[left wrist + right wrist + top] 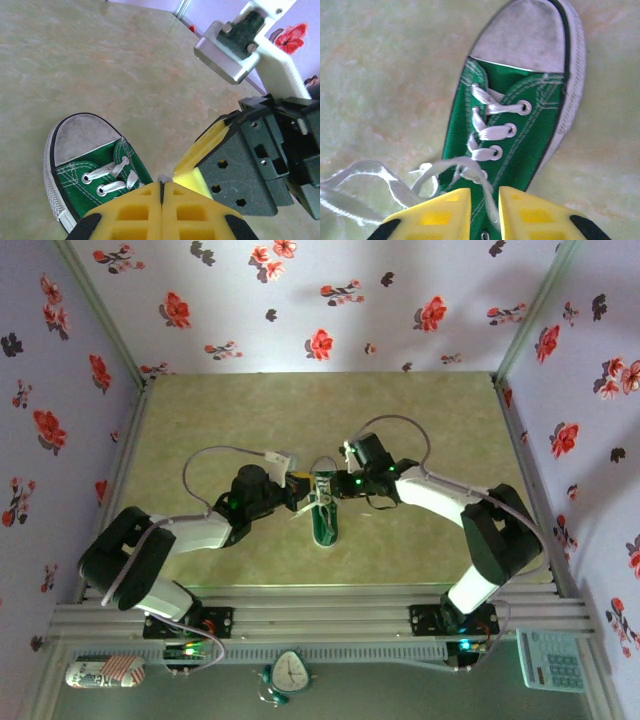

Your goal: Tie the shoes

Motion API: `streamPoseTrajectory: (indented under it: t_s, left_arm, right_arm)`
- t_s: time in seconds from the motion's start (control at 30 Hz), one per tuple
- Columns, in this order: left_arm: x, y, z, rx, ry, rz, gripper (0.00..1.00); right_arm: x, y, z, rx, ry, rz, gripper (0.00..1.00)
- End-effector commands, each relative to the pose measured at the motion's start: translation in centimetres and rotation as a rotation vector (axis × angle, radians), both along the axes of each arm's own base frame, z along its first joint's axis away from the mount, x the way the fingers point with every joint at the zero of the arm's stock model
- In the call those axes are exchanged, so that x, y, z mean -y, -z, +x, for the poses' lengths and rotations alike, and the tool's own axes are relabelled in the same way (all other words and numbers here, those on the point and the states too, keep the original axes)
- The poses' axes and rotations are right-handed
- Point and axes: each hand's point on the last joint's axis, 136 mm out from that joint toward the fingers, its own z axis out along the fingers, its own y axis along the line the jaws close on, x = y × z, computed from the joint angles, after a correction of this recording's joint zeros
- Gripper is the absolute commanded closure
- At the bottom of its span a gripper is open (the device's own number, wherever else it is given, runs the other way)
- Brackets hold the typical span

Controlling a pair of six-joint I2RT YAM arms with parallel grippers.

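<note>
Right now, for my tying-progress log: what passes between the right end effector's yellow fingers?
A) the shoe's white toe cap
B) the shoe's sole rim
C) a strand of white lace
C: the right wrist view shows a white lace strand running from the green shoe down through the gap at the right end effector.

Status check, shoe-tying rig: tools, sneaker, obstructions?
Left tool shut, apparently pinching lace end. Right tool open, lace strand between its fingers. Sneaker upright, laces loose. No obstruction seen.
</note>
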Motion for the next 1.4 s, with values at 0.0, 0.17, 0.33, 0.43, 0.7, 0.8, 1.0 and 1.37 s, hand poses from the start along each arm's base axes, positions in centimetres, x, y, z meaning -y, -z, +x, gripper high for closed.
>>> streamPoseTrajectory:
  t_s: [0.0,0.17,0.33,0.43,0.7,0.8,1.0,1.37]
  left_arm:
    - [-0.1,-0.4,0.2,0.004,0.0,-0.024,1.0]
    - [-0.2,-0.2,0.3,-0.002,-0.004,-0.02,1.0]
    - [-0.4,0.2,0.3,-0.009,-0.008,-0.015,1.0]
    - [-0.5,0.3,0.2,-0.011,-0.01,-0.014,1.0]
    - [-0.4,0.2,0.3,-0.012,-0.011,-0.021,1.0]
    - [-0.4,0.2,0.4,-0.013,-0.01,-0.019,1.0]
    - [-0.4,0.4,0.6,-0.037,-0.021,-0.03,1.0]
    - [-0.2,0.8,1.5,-0.102,-0.052,-0.094,1.0]
  right_arm:
    - [1.6,0.7,0.3,0.003,0.044,-0.08,0.68]
    - [2.9,0.8,-0.3,0.079,0.018,-0.108,0.64]
    - [5.1,3.0,-1.6,0.075,-0.037,-0.233,0.63]
    - [6.7,4.1,-1.9,0.059,-0.022,-0.318,0.63]
    - [7.9,6.3,-2.9,-0.01,-0.044,-0.402,0.58]
    - [8.0,6.7,-3.0,-0.037,-0.04,-0.413,0.57]
    - [8.0,7.9,-3.6,-0.097,-0.027,-0.421,0.57]
    - [4.4,6.9,-10.1,-0.223,-0.154,-0.214,0.61]
